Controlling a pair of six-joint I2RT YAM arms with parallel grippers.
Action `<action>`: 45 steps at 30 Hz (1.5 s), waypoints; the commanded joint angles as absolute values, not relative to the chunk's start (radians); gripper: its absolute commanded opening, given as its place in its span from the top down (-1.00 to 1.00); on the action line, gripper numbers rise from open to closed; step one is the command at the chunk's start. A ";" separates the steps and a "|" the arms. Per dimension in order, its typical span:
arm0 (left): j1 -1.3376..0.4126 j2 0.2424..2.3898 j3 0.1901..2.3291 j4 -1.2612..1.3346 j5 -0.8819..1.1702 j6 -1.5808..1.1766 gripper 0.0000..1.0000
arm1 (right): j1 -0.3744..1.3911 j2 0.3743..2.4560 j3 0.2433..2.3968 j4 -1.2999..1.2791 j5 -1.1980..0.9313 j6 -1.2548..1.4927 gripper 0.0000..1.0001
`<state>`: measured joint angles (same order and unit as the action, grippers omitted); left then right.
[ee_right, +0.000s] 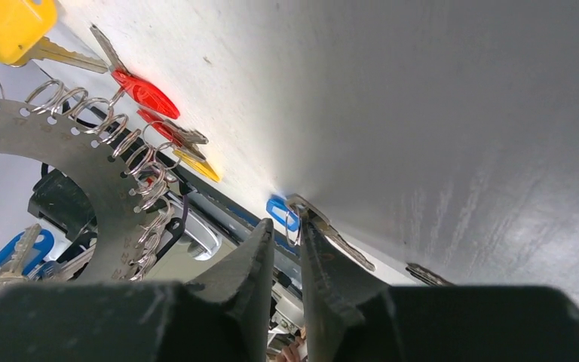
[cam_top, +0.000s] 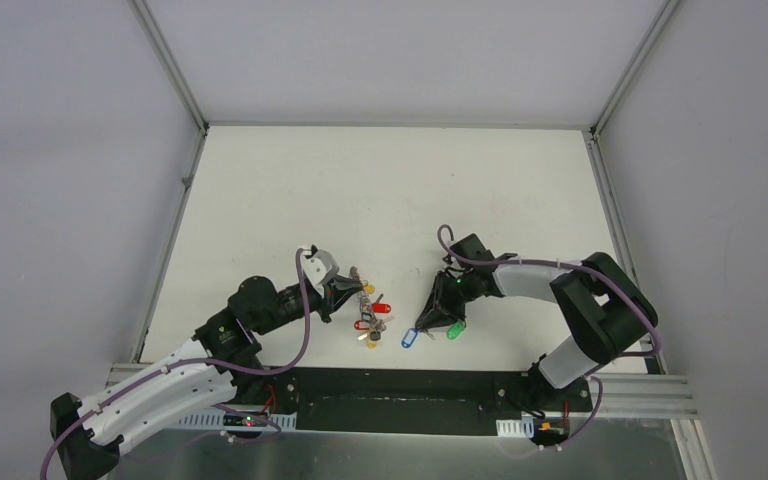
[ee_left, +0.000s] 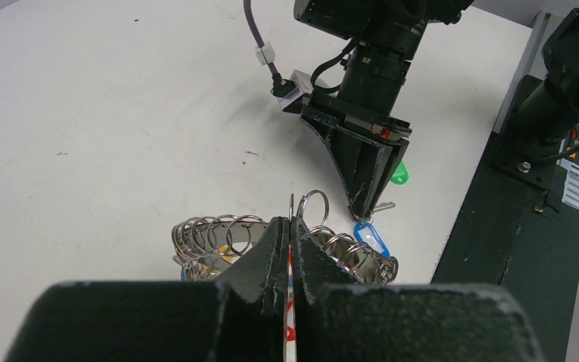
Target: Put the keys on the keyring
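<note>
The keyring (cam_top: 365, 300), a silvery disc edged with many small wire rings, is held upright above the table. My left gripper (cam_top: 345, 292) is shut on it, and in the left wrist view its jaws (ee_left: 290, 226) pinch the keyring's (ee_left: 211, 240) edge. The blue-tagged key (cam_top: 409, 338) and green-tagged key (cam_top: 455, 330) lie on the table to the right. My right gripper (cam_top: 428, 325) points down at the blue key. Its jaws (ee_right: 286, 226) stand slightly apart, and the small wire ring of the blue-tagged key (ee_right: 280, 213) sits loose in the gap.
Red-tagged keys (cam_top: 380, 308) and a yellow-tagged one (cam_top: 372, 340) hang from the keyring. The black base rail (cam_top: 400, 400) runs along the near table edge, close in front of both loose keys. White walls enclose the table's far side and both flanks.
</note>
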<state>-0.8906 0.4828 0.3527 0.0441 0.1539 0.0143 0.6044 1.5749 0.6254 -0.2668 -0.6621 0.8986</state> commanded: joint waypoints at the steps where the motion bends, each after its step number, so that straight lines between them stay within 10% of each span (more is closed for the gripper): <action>1: -0.894 0.466 0.399 0.111 0.135 0.017 1.00 | 0.615 1.604 0.659 -0.247 -0.657 0.895 0.60; 7: -0.894 0.463 0.406 0.100 0.135 0.021 1.00 | 0.617 1.622 0.679 -0.263 -0.660 0.853 1.00; 29: -0.894 0.513 0.484 0.043 0.207 0.088 1.00 | 0.616 1.154 0.976 -0.598 -0.391 0.120 1.00; 45: -0.894 0.705 0.561 0.118 0.471 0.225 1.00 | 0.630 0.996 0.930 -0.505 -0.829 -0.299 1.00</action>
